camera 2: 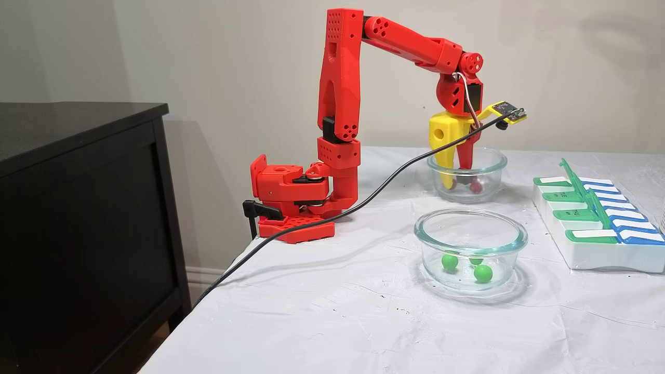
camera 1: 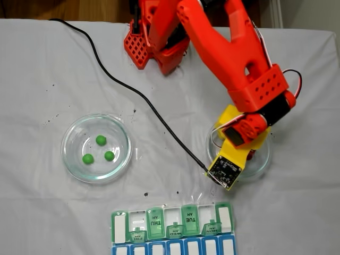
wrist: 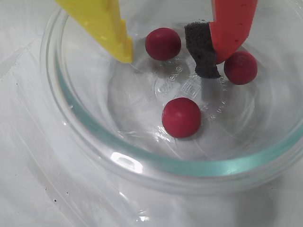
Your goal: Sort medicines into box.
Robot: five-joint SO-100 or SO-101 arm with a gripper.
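Inside the glass dish point(wrist: 71, 118), the open pincer point(wrist: 170, 59) straddles one red ball point(wrist: 163, 43).

I see a white-covered table point(camera 1: 48, 79) carrying two glass dishes point(camera 1: 96, 147) point(camera 2: 466, 175), the pill box point(camera 1: 172, 228) at bottom centre, the arm's base point(camera 2: 291, 208) and a black cable point(camera 1: 133, 90).

The red plastic arm point(camera 2: 340, 93) rises upright from its base, bends at the elbow and reaches out level, its wrist turned straight down. The gripper point(wrist: 170, 59) hangs with one yellow finger point(wrist: 106, 28) and one red finger point(wrist: 232, 26) spread apart, a red ball between them. A dark foam pad point(wrist: 202, 49) lines the red finger's inner face. In a fixed view the gripper point(camera 2: 457, 179) points downward, its tips low.
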